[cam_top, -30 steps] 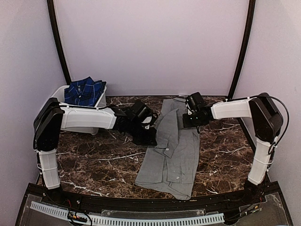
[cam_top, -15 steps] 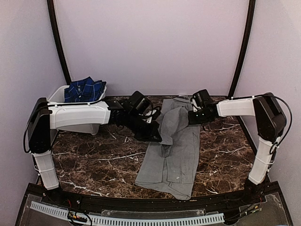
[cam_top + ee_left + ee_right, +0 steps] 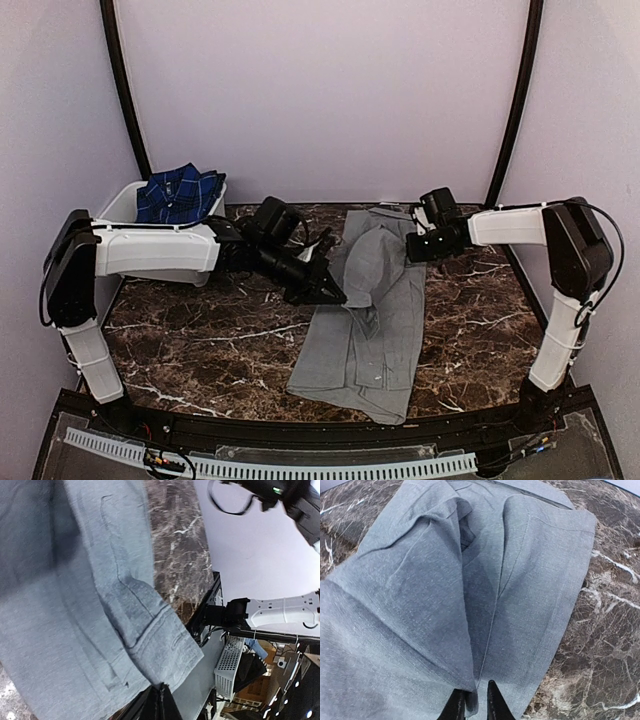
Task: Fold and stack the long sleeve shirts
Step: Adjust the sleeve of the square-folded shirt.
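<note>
Change: a second ago the upper half of the grey shirt (image 3: 372, 325) lay flatter. Now it has risen into a soft hump between my two arms, and both have drawn a little toward the back of the worktop (image 3: 200, 340).
Left end effector (image 3: 330, 293): closed right down on the cuff end of a sleeve; in my left wrist view the tips (image 3: 161, 704) meet, with the cloth (image 3: 75, 605) running up to them.
Right end effector (image 3: 415, 248): opening, with a fold of cloth (image 3: 445, 580) loose between the two dark tips (image 3: 472, 702) at the shirt's right side.
What it means: I judge a sleeve is being folded in over the shirt's body. The lower half is flat on the worktop, hem by the near edge.
Cloth: plain mid-grey weave, fine and matte, limp enough to sag between the end effectors; seams and a cuff placket show as raised lines.
Worktop: dark polished marble, white veins.
Plaid shirt (image 3: 180, 192): navy-and-blue, bundled in the white tub (image 3: 118, 200) back left, not yet folded out.
</note>
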Available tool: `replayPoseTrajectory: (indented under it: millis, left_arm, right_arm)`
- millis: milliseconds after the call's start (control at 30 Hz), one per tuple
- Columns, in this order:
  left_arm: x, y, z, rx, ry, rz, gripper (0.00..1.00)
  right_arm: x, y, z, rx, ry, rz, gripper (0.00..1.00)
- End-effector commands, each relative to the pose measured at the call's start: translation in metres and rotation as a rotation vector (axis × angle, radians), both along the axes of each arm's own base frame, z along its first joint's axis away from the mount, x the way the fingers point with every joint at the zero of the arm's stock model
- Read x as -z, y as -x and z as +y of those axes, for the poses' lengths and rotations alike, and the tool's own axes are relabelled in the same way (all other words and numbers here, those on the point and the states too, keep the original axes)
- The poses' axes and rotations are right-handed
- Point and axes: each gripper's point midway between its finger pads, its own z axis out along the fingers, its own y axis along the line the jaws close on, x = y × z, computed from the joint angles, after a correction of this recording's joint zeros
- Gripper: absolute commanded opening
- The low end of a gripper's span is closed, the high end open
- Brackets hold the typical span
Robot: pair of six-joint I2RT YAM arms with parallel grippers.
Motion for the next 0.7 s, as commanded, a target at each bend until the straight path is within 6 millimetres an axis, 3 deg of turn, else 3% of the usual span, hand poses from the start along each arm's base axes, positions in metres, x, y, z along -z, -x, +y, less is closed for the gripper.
replayPoseTrajectory:
  millis: [0, 133, 200, 500, 667]
  left_arm:
    - [0.045, 0.001, 0.019, -0.047, 0.022, 0.176, 0.00]
    - [0.095, -0.003, 0.037, -0.085, -0.085, 0.214, 0.00]
    - [0.100, -0.005, 0.040, -0.089, -0.103, 0.204, 0.00]
    - [0.092, -0.012, 0.042, -0.099, -0.131, 0.140, 0.00]
    - [0.085, -0.011, 0.045, -0.092, -0.138, 0.116, 0.00]
  right_arm:
    - [-0.020, 0.001, -0.002, -0.003, -0.016, -0.024, 0.23]
    - [-0.030, 0.008, 0.002, -0.007, -0.032, -0.017, 0.34]
    - [-0.035, 0.015, 0.007, -0.018, -0.033, -0.023, 0.36]
    - [-0.037, 0.052, 0.042, -0.086, -0.040, -0.002, 0.40]
    - [-0.037, 0.095, 0.081, -0.190, -0.044, 0.021, 0.40]
